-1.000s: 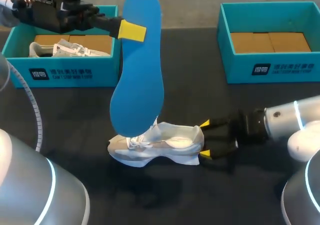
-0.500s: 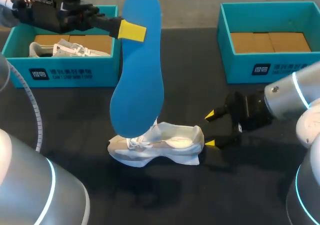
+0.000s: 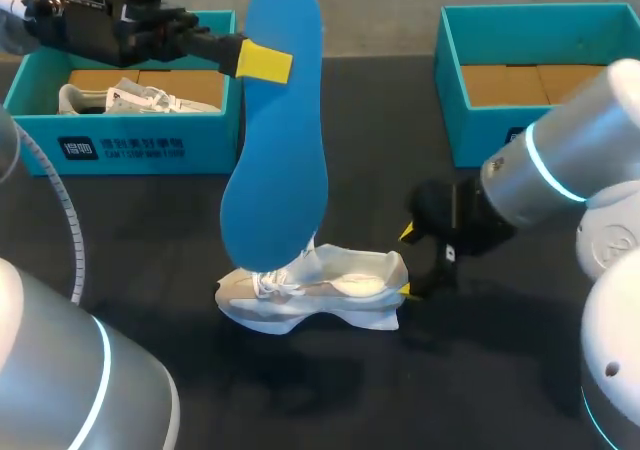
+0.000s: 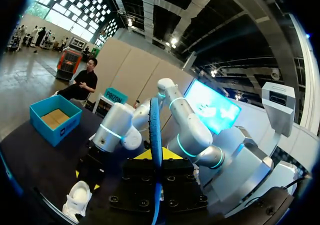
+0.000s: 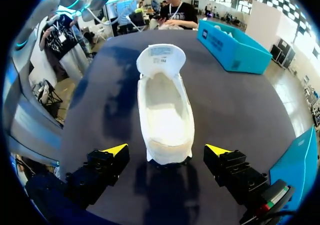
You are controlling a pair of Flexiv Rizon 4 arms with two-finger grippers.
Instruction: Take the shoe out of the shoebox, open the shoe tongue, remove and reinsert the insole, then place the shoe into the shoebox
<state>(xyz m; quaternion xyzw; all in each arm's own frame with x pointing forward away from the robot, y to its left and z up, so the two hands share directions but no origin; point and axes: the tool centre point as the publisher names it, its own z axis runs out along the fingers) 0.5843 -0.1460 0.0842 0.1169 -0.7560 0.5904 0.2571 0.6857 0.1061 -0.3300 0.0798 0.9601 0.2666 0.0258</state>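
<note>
my left pincer (image 3: 262, 62): clamped on insole (image 3: 278, 160), upright above shoe (image 3: 330, 288)
my right pincer (image 5: 166, 151): wide open, tips either side of heel, not touching
shoe: on bench (image 3: 150, 250)

Insole (image 3: 275, 150) matt blue, smooth, foam-like; shoe (image 3: 335, 292) white cloth, soft, creased; left shoebox (image 3: 150, 148) and right shoebox (image 3: 570, 135) matt teal card, brown card inside; table (image 3: 150, 230) dark, matt; right arm (image 3: 575, 160) shell smooth grey, slight gloss.
</note>
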